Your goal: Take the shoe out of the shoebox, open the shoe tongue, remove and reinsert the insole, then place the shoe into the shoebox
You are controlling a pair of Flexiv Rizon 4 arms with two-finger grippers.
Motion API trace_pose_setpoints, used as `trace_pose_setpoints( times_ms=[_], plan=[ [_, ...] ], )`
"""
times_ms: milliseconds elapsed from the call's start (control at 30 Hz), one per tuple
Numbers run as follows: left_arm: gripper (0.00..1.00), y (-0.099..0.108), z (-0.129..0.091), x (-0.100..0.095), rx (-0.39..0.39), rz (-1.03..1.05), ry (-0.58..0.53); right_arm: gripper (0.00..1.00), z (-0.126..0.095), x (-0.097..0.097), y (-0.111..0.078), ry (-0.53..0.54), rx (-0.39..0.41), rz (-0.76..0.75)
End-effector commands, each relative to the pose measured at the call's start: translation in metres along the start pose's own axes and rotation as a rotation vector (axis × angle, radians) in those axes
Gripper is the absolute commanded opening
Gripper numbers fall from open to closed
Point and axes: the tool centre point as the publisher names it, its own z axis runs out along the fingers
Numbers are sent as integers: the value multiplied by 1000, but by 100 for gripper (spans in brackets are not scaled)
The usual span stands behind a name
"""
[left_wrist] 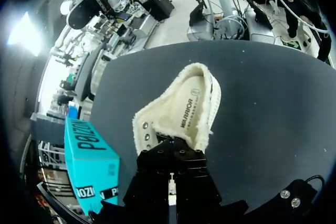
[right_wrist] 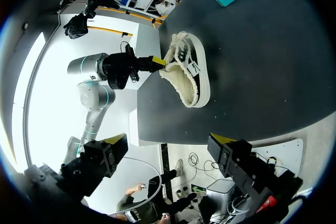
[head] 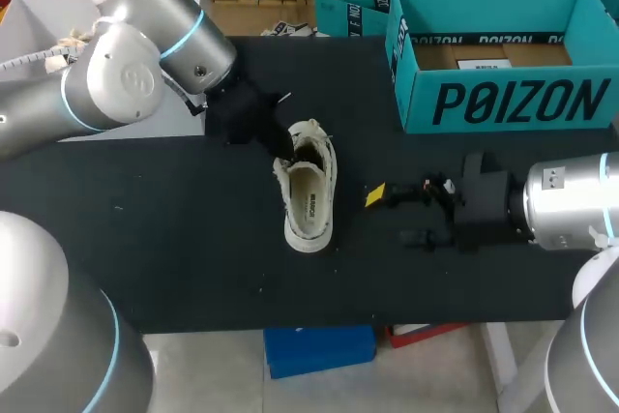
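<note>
Black tabletop (head: 174, 239) carries an open teal cardboard shoebox (head: 503, 103) at its far right corner. Well apart from it, near the middle, a cream canvas shoe (head: 311, 195) lies sole down. Left jaws are clamped on its laced front; right jaws stand wide apart, empty, just beside the shoe.

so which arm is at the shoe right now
The left arm, touching the cream canvas shoe at its laced end; the right arm holds its jaws open, apart from it.

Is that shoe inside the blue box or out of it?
Out: the shoe sits sole-down on the black table, well apart from the open teal shoebox.
</note>
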Motion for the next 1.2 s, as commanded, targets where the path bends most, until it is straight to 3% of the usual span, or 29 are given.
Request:
trace_pose_setpoints(
  times_ms=[33,533,700,1000,1067,1133,1200],
  plan=[
    [0,-1,10,-7,-1,32,64,100,0,0,0,1,0,0],
    [0,-13,32,17,33,57,171,100,0,0,0,1,0,0],
    [0,-10,12,14,28,54,166,100,0,0,0,1,0,0],
    [0,-3,-41,-9,-19,65,121,100,0,0,0,1,0,0],
    [14,-3,-49,-11,-25,53,104,100,0,0,0,1,0,0],
    [22,-2,-56,-11,-17,26,64,100,0,0,0,1,0,0],
    [42,-2,-63,-9,-9,-10,23,100,0,0,0,1,0,0]
  ],
)
